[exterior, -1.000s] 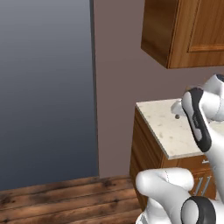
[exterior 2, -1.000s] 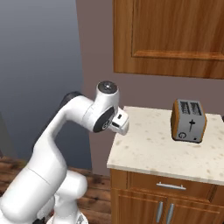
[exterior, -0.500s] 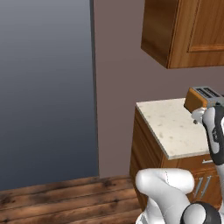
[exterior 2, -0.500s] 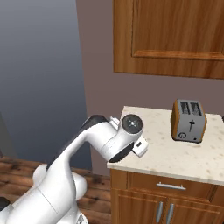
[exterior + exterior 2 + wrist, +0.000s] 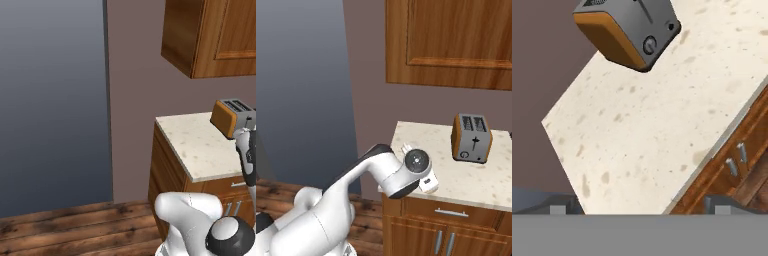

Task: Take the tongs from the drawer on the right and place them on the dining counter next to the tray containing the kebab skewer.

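Brown wood forms the drawer (image 5: 451, 214) front, set just under the counter's edge and bearing one short silver bar handle; it is closed, so its contents are hidden. White arm links rise from the base and bend forward at a dark-capped joint, carrying the wrist out level with the counter's front edge. From the hand camera, the gripper (image 5: 638, 209) looks down across the stone top, its two dark fingertips (image 5: 558, 208) standing far apart at either side of the view with nothing between them; the pincer is spread wide and empty. In the left base view the forearm crosses in front of the counter's right end, just below the toaster (image 5: 231, 115).

Pale speckled stone makes up the countertop (image 5: 486, 177), which ends at a free left corner beside the mauve wall (image 5: 135, 75). One toaster, orange-sided with a grey face, two slots and a round dial, stands upright near the back of the top, well apart from the gripper. Below the drawer are two cabinet doors (image 5: 426, 240), each with a vertical silver handle. One wooden wall cabinet (image 5: 451, 42) hangs above the counter. A grey panel (image 5: 52, 100) fills the wall to the left, over dark plank flooring (image 5: 70, 230).
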